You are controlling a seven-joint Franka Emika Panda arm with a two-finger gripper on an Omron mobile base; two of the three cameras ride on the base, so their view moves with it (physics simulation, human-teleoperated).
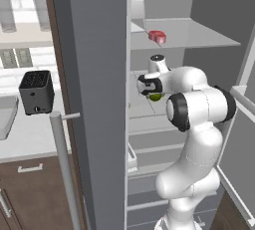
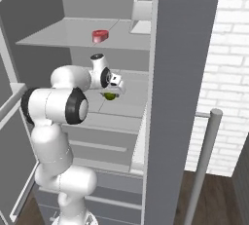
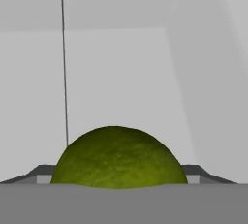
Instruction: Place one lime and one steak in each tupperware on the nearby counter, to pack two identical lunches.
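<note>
- The end effector (image 2: 111, 94) sat closed around a lime (image 3: 117, 157) on the fridge shelf (image 2: 131, 92).
- The lime looked light, firm and round, likely to roll; best gripped across its widest middle.
- A red steak (image 1: 157, 36) lay at twelve o'clock above.

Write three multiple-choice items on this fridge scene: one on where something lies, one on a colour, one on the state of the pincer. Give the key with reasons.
1. Where does the red-pink steak lie?
A. on the fridge shelf above the pincer
B. on the counter beside the toaster
C. in a tupperware

2. What colour is the toaster on the counter?
A. white
B. black
C. red

3. What is the pincer doing?
A. hanging open above the counter
B. shut on the steak
C. shut on the lime

Key: 1 A, the steak sits on the upper shelf, above the arm. 2 B, its body is black. 3 C, the hand view shows the lime between the finger tips.
</note>
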